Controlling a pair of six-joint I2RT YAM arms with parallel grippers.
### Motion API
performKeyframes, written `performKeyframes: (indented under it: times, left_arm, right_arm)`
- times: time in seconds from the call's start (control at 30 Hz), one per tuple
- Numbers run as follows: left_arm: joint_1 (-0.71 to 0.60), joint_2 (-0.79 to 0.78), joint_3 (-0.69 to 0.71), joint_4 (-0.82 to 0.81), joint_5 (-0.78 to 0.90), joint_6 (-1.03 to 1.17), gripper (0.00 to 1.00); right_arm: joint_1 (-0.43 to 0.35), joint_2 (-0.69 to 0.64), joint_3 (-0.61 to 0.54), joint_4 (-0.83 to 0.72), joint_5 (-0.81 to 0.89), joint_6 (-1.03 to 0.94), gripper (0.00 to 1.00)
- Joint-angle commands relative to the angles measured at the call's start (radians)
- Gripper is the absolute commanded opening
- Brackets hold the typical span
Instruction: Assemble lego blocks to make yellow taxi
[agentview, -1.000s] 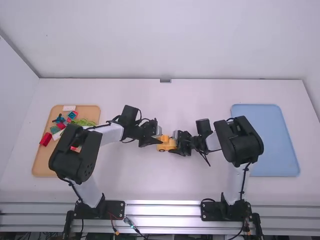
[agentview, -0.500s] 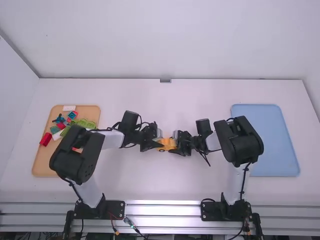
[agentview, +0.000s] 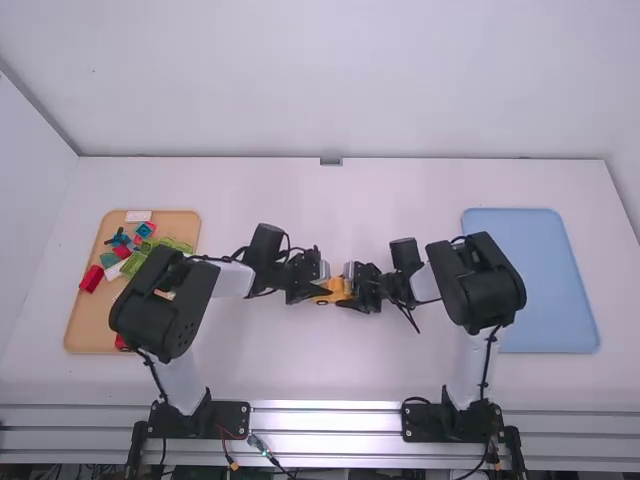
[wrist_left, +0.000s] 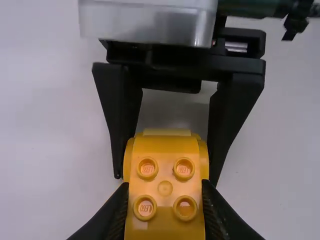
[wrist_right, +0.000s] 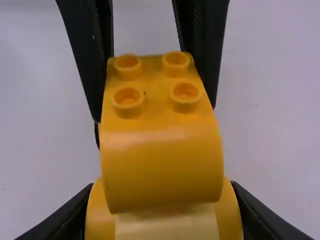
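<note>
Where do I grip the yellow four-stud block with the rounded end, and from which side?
I'd pinch the yellow four-stud block across its two opposite sides, beside the studs, coming from the studded end, where the left hand is. Those sides look straight and parallel, so fingers should seat well; the rounded end slopes away towards the right hand.

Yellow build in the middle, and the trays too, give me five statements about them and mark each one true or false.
1. Both grippers hold the yellow build. True.
2. The blue tray is on the left arm's side. False: it is on the right arm's side.
3. The yellow build has round studs on top. True.
4. The red block lies on the blue tray. False: it lies on the tan tray.
5. The white block is on the tan tray. True.
</note>
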Motion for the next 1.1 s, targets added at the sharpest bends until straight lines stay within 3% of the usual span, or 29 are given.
performKeyframes:
  times: [0.0, 0.83, 1.07]
  left_arm:
    - [0.003, 0.006, -0.006, -0.001, 0.023, -0.004, 0.02]
    - [-0.009, 0.081, -0.006, -0.085, -0.031, 0.043, 0.02]
    - [-0.06, 0.081, -0.006, -0.134, -0.14, 0.042, 0.02]
  right_arm:
    - [0.002, 0.017, -0.009, -0.003, -0.008, 0.006, 0.56]
    - [0.003, 0.017, -0.008, -0.002, -0.008, 0.006, 0.56]
    - [0.002, 0.017, -0.008, -0.003, -0.008, 0.006, 0.56]
